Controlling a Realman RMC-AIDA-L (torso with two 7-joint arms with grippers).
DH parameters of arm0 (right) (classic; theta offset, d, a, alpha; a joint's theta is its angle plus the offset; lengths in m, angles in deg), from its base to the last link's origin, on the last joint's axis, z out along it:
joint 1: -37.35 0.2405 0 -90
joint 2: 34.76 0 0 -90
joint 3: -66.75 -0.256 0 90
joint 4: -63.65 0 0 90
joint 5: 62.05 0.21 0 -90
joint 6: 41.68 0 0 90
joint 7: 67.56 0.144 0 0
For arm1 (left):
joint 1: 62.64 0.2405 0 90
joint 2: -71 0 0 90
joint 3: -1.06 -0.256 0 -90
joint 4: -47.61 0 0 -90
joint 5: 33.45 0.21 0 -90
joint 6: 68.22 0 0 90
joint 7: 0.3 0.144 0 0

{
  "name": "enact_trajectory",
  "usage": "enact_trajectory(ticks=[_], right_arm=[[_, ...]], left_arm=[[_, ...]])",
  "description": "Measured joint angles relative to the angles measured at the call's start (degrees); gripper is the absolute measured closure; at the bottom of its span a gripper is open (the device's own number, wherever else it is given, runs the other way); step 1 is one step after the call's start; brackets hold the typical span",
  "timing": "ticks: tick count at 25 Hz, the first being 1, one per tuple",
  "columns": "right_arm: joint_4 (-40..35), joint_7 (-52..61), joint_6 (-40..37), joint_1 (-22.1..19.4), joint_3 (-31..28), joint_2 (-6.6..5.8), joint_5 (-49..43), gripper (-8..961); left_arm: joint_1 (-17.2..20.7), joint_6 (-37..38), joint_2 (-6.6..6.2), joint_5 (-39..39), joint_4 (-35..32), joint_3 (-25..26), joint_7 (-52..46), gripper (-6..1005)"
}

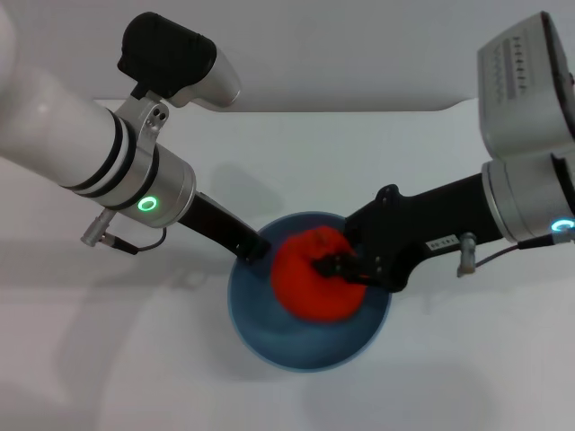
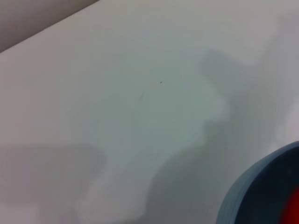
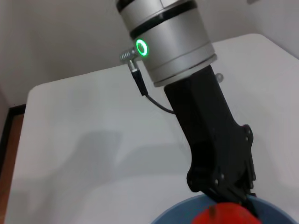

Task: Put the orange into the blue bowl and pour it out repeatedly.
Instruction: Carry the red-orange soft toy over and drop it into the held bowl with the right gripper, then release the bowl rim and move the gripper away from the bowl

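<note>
Leftmost, the left gripper (image 1: 254, 249) clamps the blue bowl (image 1: 260, 332) by its rim, likely steadying it on the white table (image 1: 108, 359). Rightward, the right gripper (image 1: 334, 267), jaws opening at the orange (image 1: 310, 283), releases it inside the bowl.

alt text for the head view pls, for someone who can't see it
A red-orange orange sits over the blue bowl on a white table, with the right gripper opening at it. The left gripper reaches in from the other side, at the bowl's rim.
</note>
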Motion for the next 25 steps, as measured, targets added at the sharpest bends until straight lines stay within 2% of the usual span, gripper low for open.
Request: enact_trajectory(ticks=[8, 14, 19, 22, 25], right_arm=[[-1.08, 0.32, 0.05, -0.21, -0.18, -0.04, -0.03, 692], [-2.32, 0.41, -0.13, -0.96, -0.69, 0.11, 0.06, 456], [-3.19, 1.03, 0.22, -2.57, -6.04, 0.27, 0.51, 405], [-2.40, 1.08, 0.41, -4.55, -11.96, 0.35, 2.96, 405], [-1.99, 1.07, 0.44, -5.85, -14.26, 0.35, 5.27, 405]], left_arm=[[0.44, 0.11, -0.03, -0.05, -0.01, -0.35, -0.09, 1000], [0.50, -0.02, -0.08, 0.00, 0.00, -0.40, -0.11, 1000], [0.10, -0.01, -0.11, 0.35, 0.17, -1.99, 0.15, 1001], [-0.76, -0.45, -0.06, 0.66, 0.27, -5.81, 0.28, 1001], [-1.43, -0.80, 0.01, 0.72, 0.58, -7.74, 0.37, 1000]])
